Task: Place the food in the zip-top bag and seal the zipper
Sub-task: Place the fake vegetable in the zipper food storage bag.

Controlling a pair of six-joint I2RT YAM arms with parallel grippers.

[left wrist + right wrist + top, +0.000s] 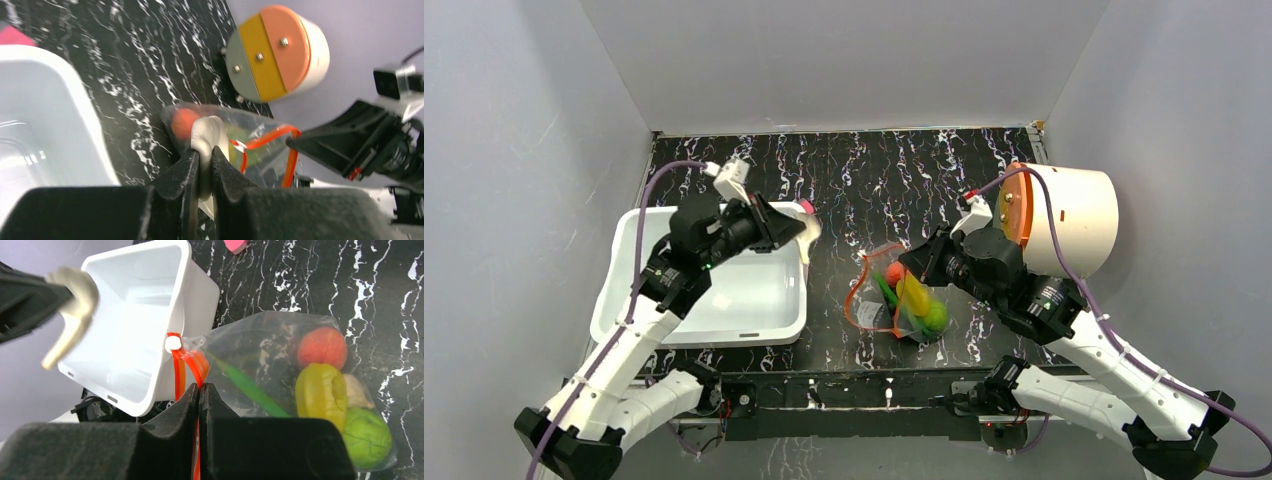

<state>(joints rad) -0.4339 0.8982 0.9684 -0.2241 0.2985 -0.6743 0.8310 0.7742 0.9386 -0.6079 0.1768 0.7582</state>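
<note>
Beige mushroom (pixel 207 132) is gripped between the nearly closed jaws of the left gripper (pixel 202 155), at 9 o'clock of the bag (pixel 270 340) mid-table. Other food (pixel 320 390) is already bagged. The zipper (pixel 177 365) is pinched by the closed right gripper (pixel 199 390); sealing is left.

Table (pixel 864 170): black, white marbled streaks.
Bin (pixel 759 295): white.
Zip-top bag (pixel 270 340): clear.
Zipper (pixel 176 375): orange-red, white tip.
Orange ball (pixel 322 347).
Banana-like piece (pixel 320 390): yellow.
Pod (pixel 250 387), green ball (pixel 367 437): green.
Garlic (pixel 357 390), mushroom (pixel 207 135): beige.
Block (pixel 235 245): pink.
Drum (pixel 270 50): white; face orange, yellow, grey.
</note>
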